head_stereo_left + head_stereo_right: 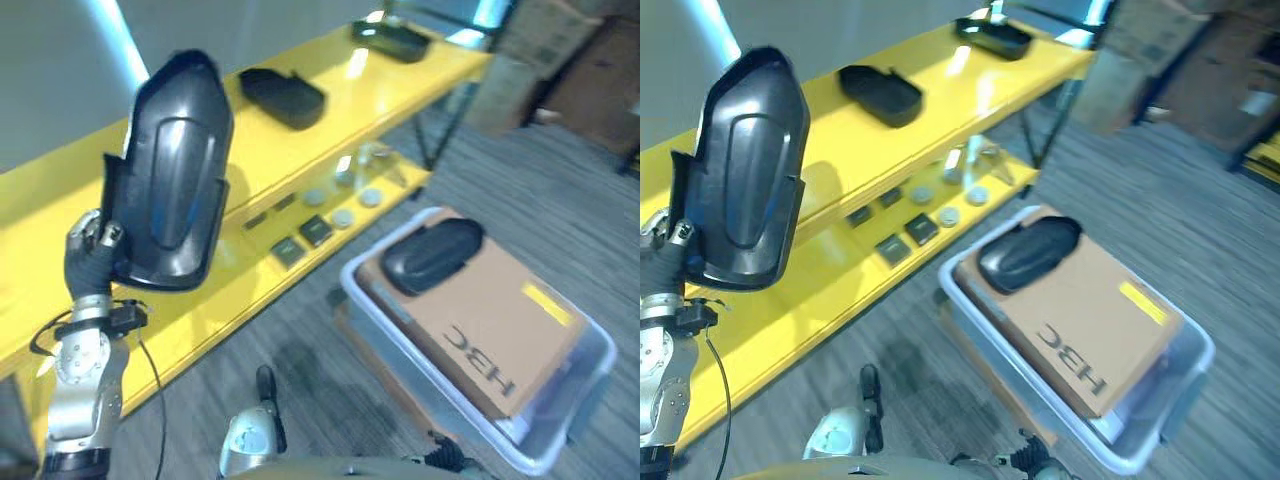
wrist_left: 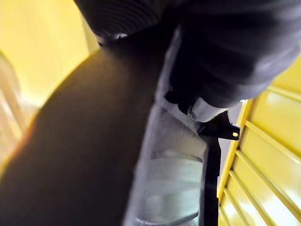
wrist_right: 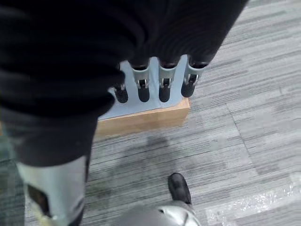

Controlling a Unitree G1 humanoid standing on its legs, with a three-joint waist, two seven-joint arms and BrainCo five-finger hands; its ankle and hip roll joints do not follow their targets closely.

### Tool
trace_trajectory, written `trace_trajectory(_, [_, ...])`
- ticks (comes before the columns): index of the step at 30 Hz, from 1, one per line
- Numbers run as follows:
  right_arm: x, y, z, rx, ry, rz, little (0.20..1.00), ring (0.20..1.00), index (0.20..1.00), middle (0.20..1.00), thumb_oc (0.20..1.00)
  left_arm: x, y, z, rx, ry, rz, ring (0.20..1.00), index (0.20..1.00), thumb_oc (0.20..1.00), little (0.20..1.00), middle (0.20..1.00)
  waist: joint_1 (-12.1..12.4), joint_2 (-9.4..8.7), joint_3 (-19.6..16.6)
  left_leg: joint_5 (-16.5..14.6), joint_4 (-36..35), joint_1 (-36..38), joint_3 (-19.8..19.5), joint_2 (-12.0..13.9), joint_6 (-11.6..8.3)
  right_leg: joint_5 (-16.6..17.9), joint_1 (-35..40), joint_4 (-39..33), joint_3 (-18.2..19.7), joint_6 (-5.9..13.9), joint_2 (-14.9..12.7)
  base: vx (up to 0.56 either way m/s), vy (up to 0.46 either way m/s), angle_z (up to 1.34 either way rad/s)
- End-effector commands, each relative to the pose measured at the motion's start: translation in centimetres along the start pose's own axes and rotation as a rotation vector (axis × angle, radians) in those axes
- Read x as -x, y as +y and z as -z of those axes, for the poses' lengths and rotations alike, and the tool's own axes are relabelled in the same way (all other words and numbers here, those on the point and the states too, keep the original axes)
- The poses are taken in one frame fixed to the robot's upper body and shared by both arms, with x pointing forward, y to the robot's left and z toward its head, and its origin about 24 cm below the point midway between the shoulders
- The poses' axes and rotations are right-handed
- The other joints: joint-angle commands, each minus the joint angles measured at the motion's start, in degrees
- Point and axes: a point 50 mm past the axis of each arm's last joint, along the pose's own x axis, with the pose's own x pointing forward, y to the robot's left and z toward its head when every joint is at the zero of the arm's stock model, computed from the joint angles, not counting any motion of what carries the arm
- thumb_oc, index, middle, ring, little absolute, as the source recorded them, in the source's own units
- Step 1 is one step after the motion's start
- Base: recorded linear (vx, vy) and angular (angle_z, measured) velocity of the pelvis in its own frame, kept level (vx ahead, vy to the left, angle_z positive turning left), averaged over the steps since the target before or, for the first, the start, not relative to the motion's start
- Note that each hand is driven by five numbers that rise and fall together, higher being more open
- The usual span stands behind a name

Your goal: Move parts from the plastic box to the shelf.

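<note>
Shell part (image 1: 172,180), black moulded plastic, is standing upright at the frame's left, over the yellow shelf (image 1: 290,150). My left hand (image 1: 88,258) is pinching its lower edge. Judging it stiff, light, glossy, likely slippery. My right hand (image 3: 155,84) is hanging idle, fingers straight.

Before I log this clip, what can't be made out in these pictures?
- Left hand fingers: in the eye views they go behind the black part it holds up; its wrist view is too close to read.
- Plastic box contents: a cardboard box, with another black part on top, covers whatever lies beneath.
- Small items on the yellow shelf's lower level: too small to identify.
- Right hand: its thumb is hidden by the dark cover.
</note>
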Motion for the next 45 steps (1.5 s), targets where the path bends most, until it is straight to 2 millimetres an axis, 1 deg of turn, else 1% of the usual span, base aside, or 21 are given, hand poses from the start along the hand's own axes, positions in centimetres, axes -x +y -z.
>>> trace_trajectory(1, [-0.2,0.6,0.1,-0.057,0.026,0.007,1.000,1.000,1.000,1.000,1.000,-2.1,-1.5,-4.2,0.035,-0.252,0.039,0.200,0.200,0.200,0.200,0.200,-3.4,2.17,-2.2,11.7,-5.1,2.3,-1.5,2.6,-5.01,-1.5,-4.1,1.8,3.4,2.25,2.7,0.06,0.119,1.72])
trace_trajectory(3, [-0.3,0.9,0.4,-0.040,0.034,-0.005,1.000,1.000,1.000,1.000,1.000,-2.2,-1.6,-4.2,0.030,-0.252,0.032,0.200,0.200,0.200,0.200,0.200,-3.0,2.17,-2.3,11.2,-4.9,2.0,-2.3,1.9,-4.63,-2.1,-4.0,2.1,3.7,1.99,2.9,0.11,0.116,0.86])
trace_trajectory(7, [-0.8,1.5,0.4,-0.020,0.054,-0.033,1.000,1.000,1.000,1.000,1.000,-2.2,-1.6,-4.2,0.003,-0.242,0.039,0.200,0.200,0.200,0.200,0.200,-1.1,1.97,-3.0,6.2,-2.6,1.8,-3.7,-0.8,-1.82,-3.5,-3.3,3.2,4.4,1.84,2.1,0.19,0.164,-0.02])
trace_trajectory(10, [-1.0,2.3,-0.7,-0.031,0.052,-0.041,1.000,1.000,1.000,1.000,1.000,-2.1,-1.6,-4.4,-0.001,-0.251,0.058,0.200,0.200,0.200,0.200,0.200,0.8,1.77,-3.9,2.6,-0.7,1.4,-5.8,-4.0,0.79,-5.5,-2.2,4.8,5.1,2.24,1.4,0.29,0.234,0.14])
trace_trajectory(11, [-1.0,2.5,-1.0,-0.064,0.065,-0.031,1.000,1.000,1.000,1.000,1.000,-2.2,-1.7,-4.5,0.002,-0.253,0.073,0.200,0.200,0.200,0.200,0.200,1.4,1.62,-4.3,0.9,0.5,1.0,-6.9,-5.9,2.49,-7.5,-1.6,8.0,5.5,2.72,0.7,0.35,0.351,0.19])
trace_trajectory(12, [-0.9,2.5,-0.8,-0.104,0.077,-0.011,1.000,1.000,1.000,1.000,1.000,-2.4,-1.9,-4.5,0.005,-0.254,0.091,0.200,0.200,0.200,0.200,0.200,1.2,1.68,-4.6,-0.7,0.7,1.4,-7.7,-8.1,4.66,-7.6,-2.9,15.8,6.0,4.11,-2.0,0.31,0.342,0.19])
trace_trajectory(13, [-0.9,2.6,-0.8,-0.110,0.079,-0.009,1.000,1.000,1.000,1.000,1.000,-2.5,-2.0,-4.5,0.005,-0.255,0.095,0.200,0.200,0.200,0.200,0.200,1.0,1.80,-4.6,-1.1,0.6,1.5,-8.0,-8.5,5.20,-7.2,-3.6,18.6,6.3,4.40,-2.9,0.23,0.321,0.29])
trace_trajectory(15, [-0.8,2.2,-0.2,-0.165,0.084,0.019,1.000,1.000,1.000,1.000,1.000,-2.9,-2.3,-4.4,0.003,-0.260,0.110,0.200,0.200,0.200,0.200,0.200,-1.0,2.49,-3.9,-4.2,0.7,3.0,-9.2,-11.2,8.68,-3.5,-10.8,37.1,9.9,6.42,-8.1,0.20,0.311,0.46])
trace_trajectory(18, [-0.8,2.1,-0.2,-0.188,0.073,0.025,1.000,1.000,1.000,1.000,1.000,-2.9,-2.4,-4.4,-0.004,-0.262,0.105,0.200,0.200,0.200,0.200,0.200,-2.7,3.08,-2.9,-5.7,0.0,4.9,-9.4,-12.3,10.05,-0.6,-17.8,45.1,13.6,7.40,-11.8,0.10,0.131,0.46])
trace_trajectory(19, [-0.9,1.7,-0.6,-0.182,0.047,0.028,1.000,1.000,1.000,1.000,1.000,-2.8,-2.5,-4.6,-0.005,-0.275,0.100,0.200,0.200,0.200,0.200,0.200,-3.7,3.39,-2.0,-5.8,-1.0,6.6,-9.5,-12.4,9.62,0.2,-22.1,44.5,16.6,7.36,-12.5,0.07,-0.076,0.22])
trace_trajectory(20, [-1.0,1.6,-0.8,-0.185,0.037,0.026,1.000,1.000,1.000,1.000,1.000,-3.0,-2.6,-4.8,-0.003,-0.282,0.103,0.200,0.200,0.200,0.200,0.200,-4.1,3.21,-1.6,-5.8,-1.5,7.3,-9.7,-12.2,8.99,1.1,-22.8,41.0,17.5,7.51,-12.4,0.10,-0.215,0.06])
trace_trajectory(23, [-1.2,1.2,-1.3,-0.211,0.019,0.034,1.000,1.000,1.000,1.000,1.000,-3.8,-3.6,-5.7,0.014,-0.305,0.136,0.200,0.200,0.200,0.200,0.200,-5.2,2.21,-0.5,-5.6,-1.7,8.0,-11.0,-10.0,6.16,6.2,-20.6,16.5,19.7,8.23,-9.5,0.13,-0.399,0.51])
trace_trajectory(24, [-1.2,1.4,-1.7,-0.214,0.015,0.032,1.000,1.000,1.000,1.000,1.000,-4.2,-4.4,-6.0,0.018,-0.314,0.156,0.200,0.200,0.200,0.200,0.200,-5.7,0.99,-0.1,-6.7,-0.5,8.0,-11.6,-8.2,5.28,10.9,-19.6,9.4,21.8,9.48,-10.2,0.31,-0.659,1.16])
trace_trajectory(25, [-1.3,1.2,-1.6,-0.200,0.018,0.023,1.000,1.000,1.000,1.000,1.000,-4.2,-4.7,-5.3,0.030,-0.273,0.157,0.200,0.200,0.200,0.200,0.200,-5.6,0.25,-0.5,-5.5,0.3,8.7,-10.3,-4.7,3.07,9.0,-16.6,6.6,19.1,9.46,-9.8,0.38,-0.689,1.26])
trace_trajectory(26, [-1.4,0.9,-1.6,-0.206,0.017,0.023,1.000,1.000,1.000,1.000,1.000,-4.0,-4.9,-4.9,0.038,-0.252,0.157,0.200,0.200,0.200,0.200,0.200,-5.7,-0.09,-0.8,-4.8,0.8,8.6,-10.4,-3.1,1.94,7.7,-15.1,5.2,18.8,9.36,-8.5,0.33,-0.492,0.69])
trace_trajectory(30, [-1.4,0.3,-1.9,-0.194,0.019,0.032,1.000,1.000,1.000,1.000,1.000,-3.4,-5.3,-3.7,0.058,-0.176,0.118,0.200,0.200,0.200,0.200,0.200,-6.0,-0.64,-2.3,-3.5,0.8,10.0,-9.4,-0.6,0.13,5.9,-10.9,1.2,16.9,8.18,-5.4,0.21,-0.233,0.20])
trace_trajectory(33, [-1.2,0.0,-1.3,-0.201,0.042,0.041,1.000,1.000,1.000,1.000,1.000,-3.4,-5.5,-3.0,0.093,-0.112,0.075,0.200,0.200,0.200,0.200,0.200,-6.9,-0.81,-2.8,-2.7,1.5,10.1,-6.7,0.9,-0.79,5.5,-9.2,-0.3,15.2,6.89,-4.1,0.11,-0.151,0.06])
trace_trajectory(34, [-1.1,0.0,-0.8,-0.189,0.050,0.043,1.000,1.000,1.000,1.000,1.000,-3.6,-5.8,-2.4,0.100,-0.077,0.053,0.200,0.200,0.200,0.200,0.200,-7.7,-0.86,-2.8,-2.1,2.2,9.7,-4.0,2.0,-1.29,5.3,-8.3,-0.9,13.9,6.25,-3.6,0.04,-0.109,0.17])
trace_trajectory(37, [-1.0,0.1,-0.3,-0.175,0.063,0.048,1.000,1.000,1.000,1.000,1.000,-4.1,-6.2,-1.2,0.097,-0.021,0.019,0.200,0.200,0.200,0.200,0.200,-8.9,-0.87,-2.8,-1.0,2.5,9.2,-1.8,3.4,-1.71,4.6,-7.9,-0.9,13.2,5.33,-2.6,0.04,-0.114,0.21])
trace_trajectory(43, [-1.1,0.6,0.5,-0.157,0.105,0.029,1.000,1.000,1.000,1.000,1.000,-5.1,-7.2,1.1,0.066,0.098,-0.039,0.200,0.200,0.200,0.200,0.200,-11.3,-0.10,-3.2,0.2,-0.2,10.4,-0.7,3.1,-1.65,4.3,-8.6,-1.2,14.4,5.04,-1.8,0.04,-0.020,-0.08])
trace_trajectory(45, [-1.0,1.3,0.7,-0.089,0.091,-0.005,1.000,1.000,1.000,1.000,1.000,-5.4,-7.3,3.1,0.075,0.202,-0.125,0.200,0.200,0.200,0.200,0.200,-12.9,-0.02,-3.7,0.7,-1.4,11.4,0.5,3.0,-1.77,4.8,-8.3,-2.2,15.1,5.14,-1.6,0.09,0.007,-0.16])
